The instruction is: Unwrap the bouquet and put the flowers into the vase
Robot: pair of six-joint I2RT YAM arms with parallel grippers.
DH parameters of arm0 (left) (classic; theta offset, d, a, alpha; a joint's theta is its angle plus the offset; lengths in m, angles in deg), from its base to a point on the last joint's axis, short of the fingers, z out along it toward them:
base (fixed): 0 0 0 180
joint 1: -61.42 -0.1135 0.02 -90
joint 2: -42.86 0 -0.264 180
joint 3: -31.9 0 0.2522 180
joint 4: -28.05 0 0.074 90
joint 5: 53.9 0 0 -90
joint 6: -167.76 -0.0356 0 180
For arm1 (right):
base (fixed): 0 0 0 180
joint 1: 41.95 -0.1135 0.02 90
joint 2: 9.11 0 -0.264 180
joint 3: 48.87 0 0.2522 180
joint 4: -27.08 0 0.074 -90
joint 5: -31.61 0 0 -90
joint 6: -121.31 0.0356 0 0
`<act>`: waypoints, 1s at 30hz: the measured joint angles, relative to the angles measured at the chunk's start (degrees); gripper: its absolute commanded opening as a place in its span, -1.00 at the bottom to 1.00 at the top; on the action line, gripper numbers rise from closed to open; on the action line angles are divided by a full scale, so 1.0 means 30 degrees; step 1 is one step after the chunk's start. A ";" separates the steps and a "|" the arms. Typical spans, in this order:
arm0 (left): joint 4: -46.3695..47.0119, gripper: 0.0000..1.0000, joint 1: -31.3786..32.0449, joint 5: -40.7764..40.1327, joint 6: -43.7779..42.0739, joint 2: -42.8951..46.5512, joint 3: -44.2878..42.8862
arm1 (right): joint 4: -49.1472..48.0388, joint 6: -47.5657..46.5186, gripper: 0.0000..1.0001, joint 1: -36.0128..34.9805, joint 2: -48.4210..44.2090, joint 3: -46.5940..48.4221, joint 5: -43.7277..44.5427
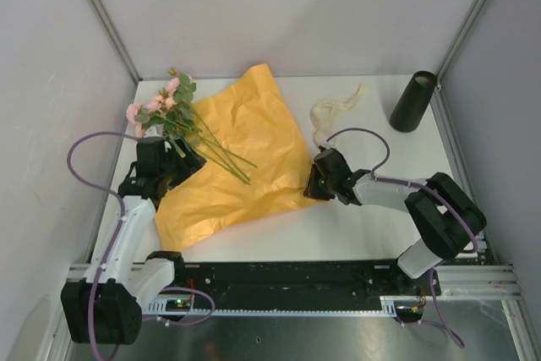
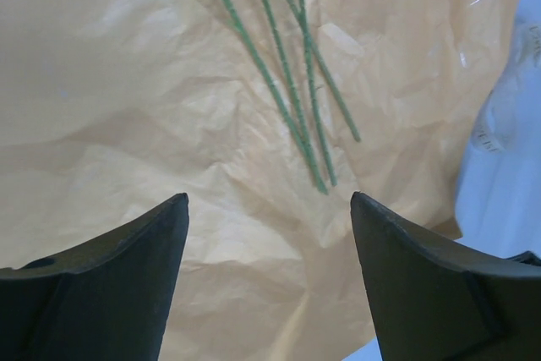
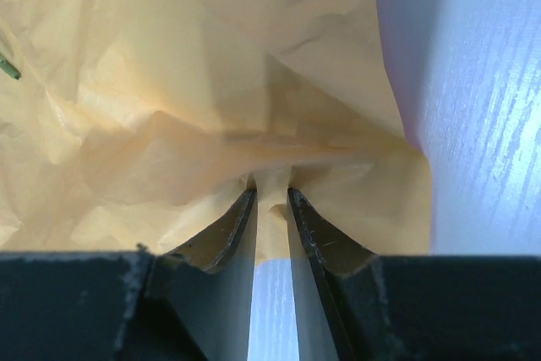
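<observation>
The orange paper [image 1: 254,141] lies spread, its 4 o'clock edge at the part-open right gripper [image 3: 272,196]. The flowers [image 1: 173,112] lie on it, blooms at 10 o'clock, stems toward 4, just ahead of the released left gripper [image 2: 269,196]. The vase [image 1: 412,101] stands at 2 o'clock.

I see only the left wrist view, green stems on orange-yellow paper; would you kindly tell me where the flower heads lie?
Observer: The pink rose-like blooms lie near the white table's far left corner.
Operator: Thanks; what is the right arm doing?
Observer: The right tool is part open at the right edge of the crumpled orange-yellow paper sheet.
Operator: And where is the vase?
Observer: The tall black cylindrical vase stands upright at the far right corner, apart from the paper.
</observation>
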 measured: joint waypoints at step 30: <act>-0.3402 0.99 -0.0568 -0.2178 -0.3810 0.6215 -0.0248 | -0.0867 -0.3497 -0.41 -0.2259 0.9406 1.6597 0.0255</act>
